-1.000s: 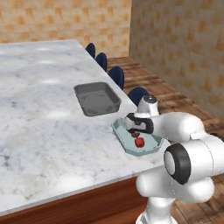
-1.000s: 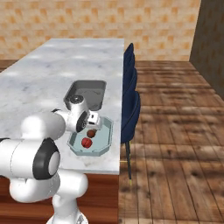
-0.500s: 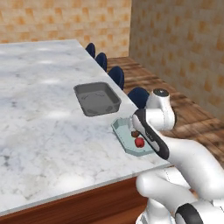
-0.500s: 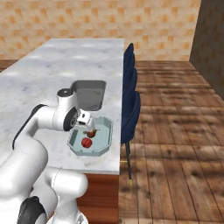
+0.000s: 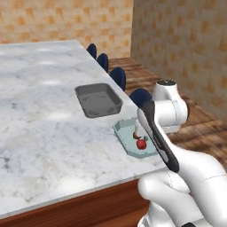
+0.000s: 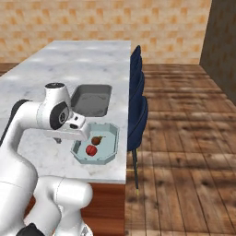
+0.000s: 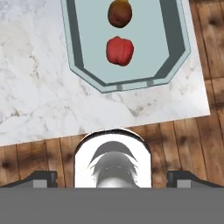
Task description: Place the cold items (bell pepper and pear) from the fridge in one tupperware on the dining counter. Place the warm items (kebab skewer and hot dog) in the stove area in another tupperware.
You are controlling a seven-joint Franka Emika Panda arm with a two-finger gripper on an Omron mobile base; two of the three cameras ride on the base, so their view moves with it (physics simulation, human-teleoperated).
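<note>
Red bell pepper (image 7: pixel 119 50) and brown pear (image 7: pixel 120 13) side by side, apart from each other, inside pale blue-green tupperware (image 7: pixel 178 43) with cut corners, at the near edge of the marble tabletop (image 5: pixel 40 119). Same pair in the right base view: bell pepper (image 6: pixel 91 150) nearer the robot, pear (image 6: pixel 96 140) just beyond it, both on the floor of the tupperware (image 6: pixel 110 150). Second, dark grey tupperware (image 5: pixel 98 100) farther along the tabletop, near the first but not touching it. Fingers (image 7: pixel 39 178) low at the bottom corners of the hand view, set wide apart, nothing between them, well back from the tupperware and over the tabletop edge. Dark blue chairs (image 6: pixel 138 120) tucked along the right side, wooden floor (image 6: pixel 184 138) beyond.
</note>
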